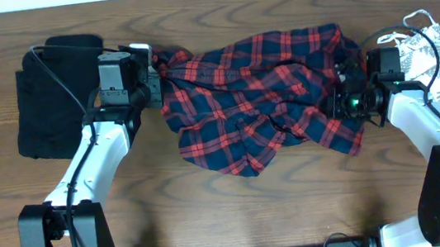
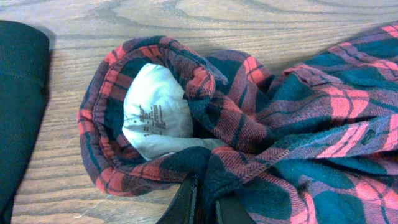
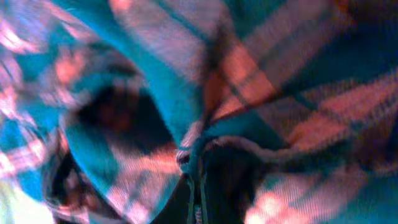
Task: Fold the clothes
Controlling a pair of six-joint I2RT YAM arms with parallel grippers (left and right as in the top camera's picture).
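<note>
So, 4 garments on the wood worktop (image 1: 212,199): 1 red/navy plaid shirt (image 1: 259,102), crumpled at centre; 1 black garment (image 1: 55,101) at far left, bare wood btwn it & the shirt collar; 1 white leaf-print garment (image 1: 436,53) at far right, partly behind the right arm; 1 dark garment at the far right edge; 1 white neck label (image 2: 155,115) shows inside the collar; left jaws closed, pinching shirt fabric below the collar; right jaws closed on the shirt's right-hand side, wrist view blurred.
</note>
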